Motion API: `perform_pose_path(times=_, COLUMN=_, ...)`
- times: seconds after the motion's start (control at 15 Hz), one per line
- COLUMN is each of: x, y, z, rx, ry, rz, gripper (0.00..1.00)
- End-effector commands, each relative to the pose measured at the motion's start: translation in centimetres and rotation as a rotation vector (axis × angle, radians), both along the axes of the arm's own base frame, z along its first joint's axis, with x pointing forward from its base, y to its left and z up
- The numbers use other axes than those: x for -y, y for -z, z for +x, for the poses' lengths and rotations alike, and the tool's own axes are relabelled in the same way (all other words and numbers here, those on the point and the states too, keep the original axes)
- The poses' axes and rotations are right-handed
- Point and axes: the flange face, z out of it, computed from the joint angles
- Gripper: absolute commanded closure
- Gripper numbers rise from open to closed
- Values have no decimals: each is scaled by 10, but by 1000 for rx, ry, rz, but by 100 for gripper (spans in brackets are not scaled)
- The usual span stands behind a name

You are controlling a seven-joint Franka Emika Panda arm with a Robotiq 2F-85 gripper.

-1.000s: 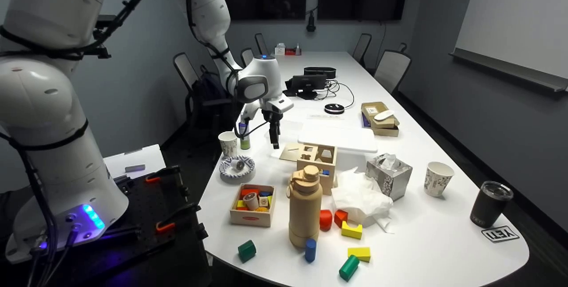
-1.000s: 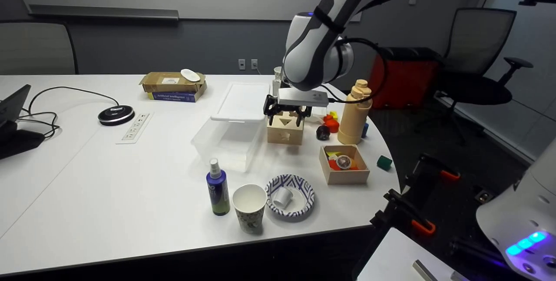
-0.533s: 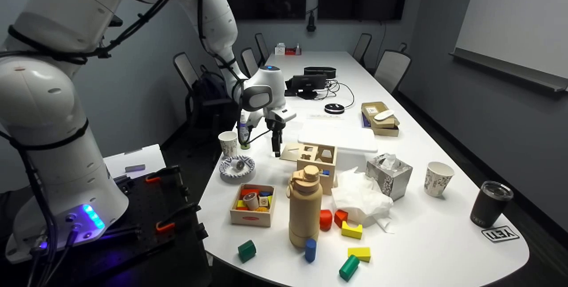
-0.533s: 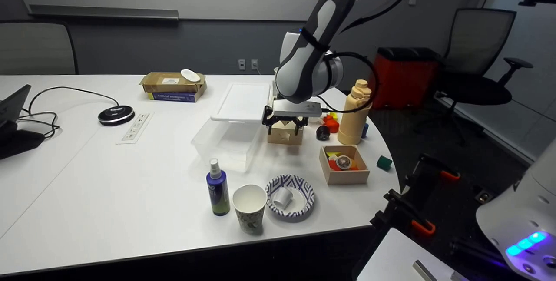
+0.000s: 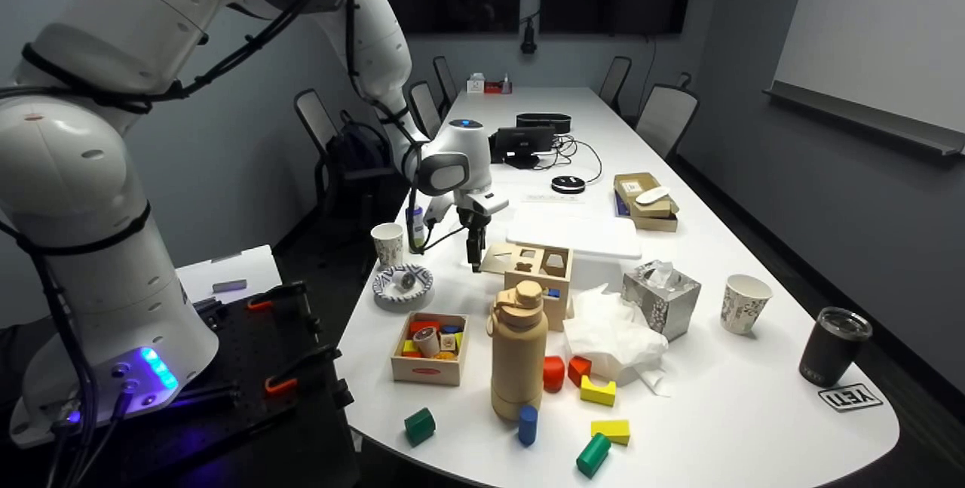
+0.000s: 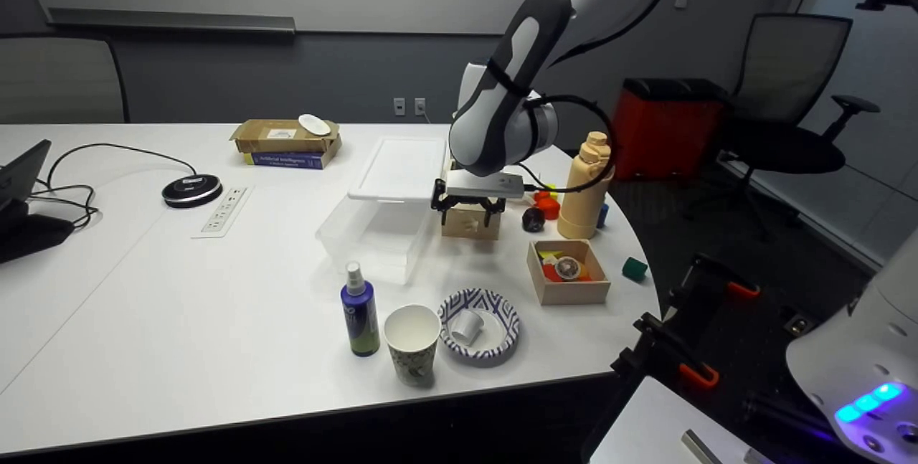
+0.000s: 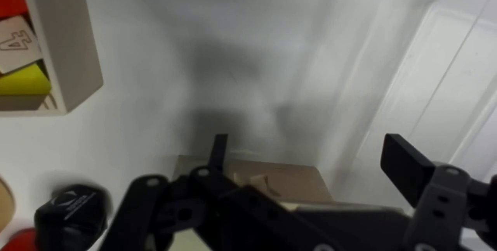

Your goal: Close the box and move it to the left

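Observation:
The box (image 5: pixel 537 280) is a pale wooden cube with shaped holes on the table. Its flat lid (image 5: pixel 497 256) stands open, sticking out from the far side in an exterior view. A blue block shows inside the box. My gripper (image 5: pixel 475 265) hangs pointing down just beside the lid. In an exterior view, my gripper (image 6: pixel 467 219) has its fingers spread apart in front of the box (image 6: pixel 470 229), hiding its upper part. In the wrist view, my gripper (image 7: pixel 306 138) is open, with nothing held between the fingertips. Part of the box (image 7: pixel 291 179) shows below and beyond them; whether they touch it is unclear.
A clear bin (image 6: pixel 373 238) with a white lid (image 6: pixel 401 166) stands close beside the box. A tan bottle (image 5: pixel 519 352), a tissue box (image 5: pixel 661 299), crumpled paper (image 5: pixel 614 333) and a block tray (image 6: pixel 571 292) surround it. A black object (image 6: pixel 533 219) lies nearby.
My gripper has come down and shifted slightly toward the box and its lid, staying open. The box body has not visibly moved.

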Motion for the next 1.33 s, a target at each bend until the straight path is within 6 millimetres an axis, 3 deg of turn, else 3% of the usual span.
perform_pose_path(times=0.0, x=2, y=-6, z=13, rx=8, ry=49, rz=3, gripper=0)
perform_pose_path(times=0.67, x=33, y=-4, z=39, rx=65, ry=147, rz=-52, gripper=0)
perform_pose_path(times=1.27, x=28, y=-7, z=41, rx=57, ry=137, rz=-55, gripper=0)
